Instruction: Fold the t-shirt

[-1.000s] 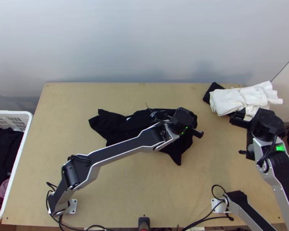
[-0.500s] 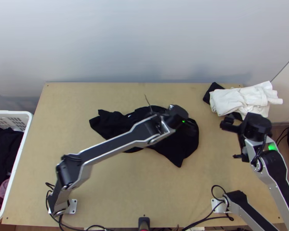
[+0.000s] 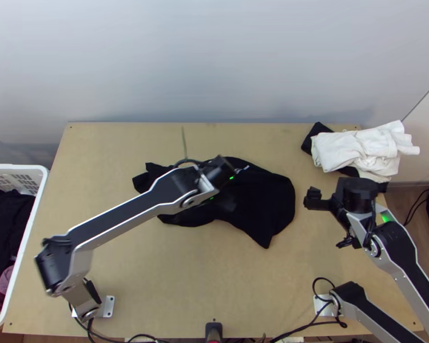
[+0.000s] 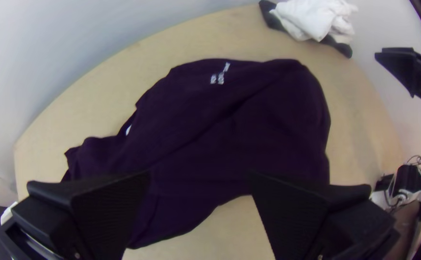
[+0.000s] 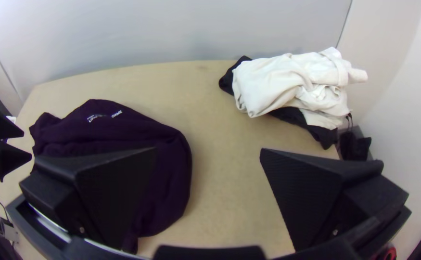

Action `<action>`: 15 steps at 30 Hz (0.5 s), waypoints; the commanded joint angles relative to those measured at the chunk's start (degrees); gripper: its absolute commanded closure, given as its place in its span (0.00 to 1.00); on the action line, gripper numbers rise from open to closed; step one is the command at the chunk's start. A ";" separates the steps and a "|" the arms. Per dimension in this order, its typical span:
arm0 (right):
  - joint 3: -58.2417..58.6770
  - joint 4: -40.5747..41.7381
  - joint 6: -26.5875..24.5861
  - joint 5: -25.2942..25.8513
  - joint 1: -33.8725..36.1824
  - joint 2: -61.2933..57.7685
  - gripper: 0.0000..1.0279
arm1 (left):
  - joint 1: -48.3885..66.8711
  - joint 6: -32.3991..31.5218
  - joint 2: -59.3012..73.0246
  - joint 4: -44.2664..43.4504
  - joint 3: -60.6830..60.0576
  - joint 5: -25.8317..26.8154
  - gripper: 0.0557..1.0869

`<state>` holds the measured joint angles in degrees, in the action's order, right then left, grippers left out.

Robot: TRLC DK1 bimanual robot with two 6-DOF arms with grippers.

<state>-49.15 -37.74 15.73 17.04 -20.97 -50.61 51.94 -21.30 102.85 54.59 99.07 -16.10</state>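
Overhead: the black, soft-looking fabric t-shirt [image 3: 260, 200] lay unevenly bunched on the smooth, pale wooden table [image 3: 203, 274].
Left wrist: the left gripper [image 4: 199, 174] was parted above the shirt, grasping nothing; straightening seemed the step in hand.
Right wrist: the right gripper [image 5: 209, 151] was released, empty; crumpled white cloth [image 5: 287, 82] lay beyond. Pinching opposite hems and pulling flat seemed due.

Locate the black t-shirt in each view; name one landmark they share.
Top view: black t-shirt, central, partly hidden by the left arm.
Left wrist view: beyond the left pincer and between its fingers.
Right wrist view: partly behind the right pincer.
Landmark: white garment on black cloth.
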 commanded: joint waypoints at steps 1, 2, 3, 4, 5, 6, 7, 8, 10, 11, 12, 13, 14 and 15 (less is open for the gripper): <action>-0.78 -0.76 0.36 -0.95 -1.79 -1.16 0.04 | -4.13 2.49 -8.80 -0.10 -15.04 -0.07 0.05; -0.78 -0.76 0.36 -0.95 -1.79 -1.07 0.04 | -5.27 2.23 -10.39 -1.85 -17.68 -0.07 0.05; -0.69 -0.76 0.36 -1.04 -1.79 -0.98 0.04 | -6.42 2.05 -11.97 -4.23 -20.67 -0.07 0.05; -0.42 -0.76 0.36 -1.13 -1.88 -0.89 0.04 | -7.29 1.88 -13.20 -6.51 -23.30 -0.07 0.05; -0.25 -0.85 0.45 -1.13 -1.97 -0.81 0.04 | -8.17 1.61 -13.99 -8.18 -25.33 -0.07 0.05; -0.07 -0.94 0.45 -1.22 -2.14 -0.81 0.04 | -8.88 1.35 -14.34 -9.41 -27.00 -0.07 0.05; -0.07 -1.20 0.53 -1.22 -2.32 -0.81 0.04 | -9.67 0.91 -14.25 -10.12 -28.14 -0.07 0.05; -0.07 -1.46 0.53 -1.13 -2.58 -0.81 0.04 | -10.28 0.82 -13.99 -10.29 -29.02 -0.07 0.05; -0.34 -1.73 0.45 -1.13 -3.20 -0.98 0.04 | -11.78 0.82 -13.29 -10.38 -30.95 -0.07 0.05; -0.51 -1.90 0.36 -1.13 -3.29 -1.16 0.04 | -12.57 0.73 -13.11 -10.55 -31.92 -0.07 0.05; -0.60 -1.99 0.36 -1.13 -3.29 -1.25 0.04 | -12.92 0.73 -13.11 -10.99 -32.97 0.01 0.05; -0.78 -2.08 0.36 -1.13 -3.29 -1.42 0.04 | -13.10 0.73 -13.29 -11.43 -34.20 0.10 0.05; -0.78 -2.08 0.36 -1.13 -3.29 -1.51 0.04 | -13.18 0.73 -13.46 -11.61 -35.08 0.19 0.05; -0.78 -2.08 0.36 -1.13 -3.37 -1.69 0.04 | -13.18 0.82 -13.64 -11.61 -35.70 0.45 0.06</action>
<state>-49.54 -39.38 16.08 15.99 -23.62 -51.66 41.63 -20.36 90.67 45.25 71.13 -16.14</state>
